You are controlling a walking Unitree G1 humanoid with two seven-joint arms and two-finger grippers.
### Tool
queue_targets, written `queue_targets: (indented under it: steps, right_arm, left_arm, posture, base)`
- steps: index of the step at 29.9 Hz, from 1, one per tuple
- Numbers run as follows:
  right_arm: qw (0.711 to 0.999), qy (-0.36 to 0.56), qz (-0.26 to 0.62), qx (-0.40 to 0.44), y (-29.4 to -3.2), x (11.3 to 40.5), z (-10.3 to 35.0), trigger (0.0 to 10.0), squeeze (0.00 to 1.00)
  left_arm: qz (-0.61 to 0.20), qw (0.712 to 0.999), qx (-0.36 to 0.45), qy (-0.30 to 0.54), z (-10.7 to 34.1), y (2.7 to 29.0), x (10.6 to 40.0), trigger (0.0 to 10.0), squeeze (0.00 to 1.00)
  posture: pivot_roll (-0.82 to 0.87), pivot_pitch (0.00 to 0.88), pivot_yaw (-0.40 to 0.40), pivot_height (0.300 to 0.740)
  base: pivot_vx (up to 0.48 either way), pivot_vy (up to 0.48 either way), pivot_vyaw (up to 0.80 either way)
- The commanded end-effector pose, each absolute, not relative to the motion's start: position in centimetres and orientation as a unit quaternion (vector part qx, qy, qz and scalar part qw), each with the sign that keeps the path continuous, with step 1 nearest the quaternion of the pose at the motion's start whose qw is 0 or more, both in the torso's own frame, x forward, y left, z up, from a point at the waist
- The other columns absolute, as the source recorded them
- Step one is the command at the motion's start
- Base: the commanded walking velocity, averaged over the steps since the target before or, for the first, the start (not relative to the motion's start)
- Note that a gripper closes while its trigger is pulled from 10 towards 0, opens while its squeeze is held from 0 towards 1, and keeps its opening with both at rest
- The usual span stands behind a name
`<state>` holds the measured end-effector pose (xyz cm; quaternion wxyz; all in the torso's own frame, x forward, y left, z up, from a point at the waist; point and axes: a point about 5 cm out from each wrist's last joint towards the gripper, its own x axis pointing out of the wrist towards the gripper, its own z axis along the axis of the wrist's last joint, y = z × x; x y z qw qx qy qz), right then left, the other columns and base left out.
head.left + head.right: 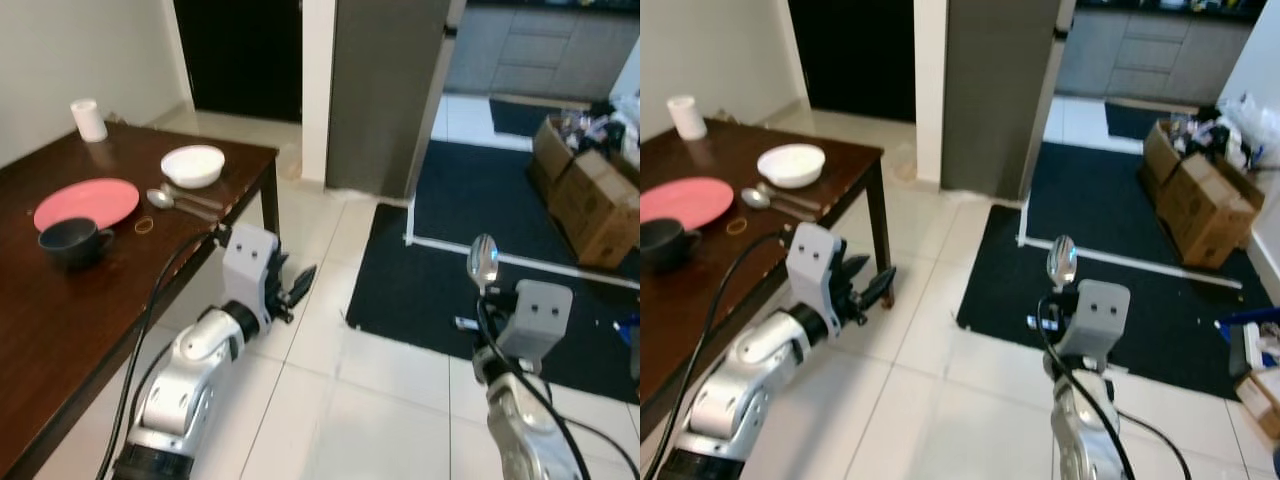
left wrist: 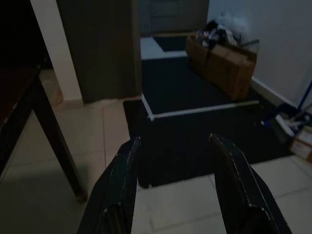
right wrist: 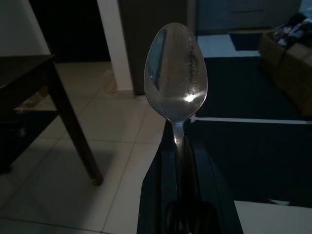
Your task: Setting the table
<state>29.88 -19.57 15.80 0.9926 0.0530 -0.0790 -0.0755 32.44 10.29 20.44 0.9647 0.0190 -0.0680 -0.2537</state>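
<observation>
A silver spoon stands upright with its bowl up, and my right gripper is shut on its handle, out over the tiled floor to the right of the table. My left gripper is open and holds nothing; it hovers beside the right edge of the dark wooden table. On the table lie a pink plate, a dark mug, a white bowl, a second spoon with other cutlery, and a white cup at the back.
A small ring lies by the plate. A dark rug with a white line spreads ahead on the right. Cardboard boxes stand at the far right. A grey cabinet and a dark doorway are behind.
</observation>
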Motion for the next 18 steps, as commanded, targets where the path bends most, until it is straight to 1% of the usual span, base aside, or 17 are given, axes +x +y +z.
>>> queue_targets:
  steps: [1, 8, 14, 16, 18]
  right_arm:
    - [0.993, -0.076, -0.072, 0.056, -19.5, 29.8, 15.5, 10.0, 0.0]
    - [0.993, -0.074, -0.069, 0.053, -19.4, 29.8, 15.5, 10.0, 0.0]
    - [0.994, -0.079, -0.057, 0.051, -19.1, 30.0, 15.7, 10.0, 0.0]
    - [0.994, -0.08, -0.04, 0.056, -18.8, 30.0, 15.8, 10.0, 0.0]
    - [0.994, -0.087, -0.019, 0.061, -18.2, 29.9, 16.1, 10.0, 0.0]
  left_arm:
    - [-0.249, 0.966, 0.02, -0.059, 20.0, 10.6, 32.5, 10.0, 0.0]
    - [-0.248, 0.967, 0.02, -0.06, 20.0, 10.5, 32.5, 10.0, 0.0]
    - [-0.243, 0.968, 0.016, -0.062, 20.2, 10.7, 32.6, 10.0, 0.0]
    - [-0.24, 0.969, 0.012, -0.064, 20.3, 10.8, 32.5, 10.0, 0.0]
    - [-0.236, 0.969, 0.009, -0.069, 20.4, 10.9, 32.4, 10.0, 0.0]
  posture:
    - [0.05, 0.066, 0.073, 0.74]
    - [0.05, 0.065, 0.074, 0.74]
    - [0.05, 0.057, 0.074, 0.74]
    - [0.05, 0.057, 0.074, 0.74]
    - [0.05, 0.057, 0.074, 0.74]
  base:
    - [0.48, 0.0, 0.0]
    - [0.48, 0.0, 0.0]
    - [0.419, 0.0, 0.0]
    - [0.0, 0.0, 0.0]
    - [0.0, 0.0, 0.8]
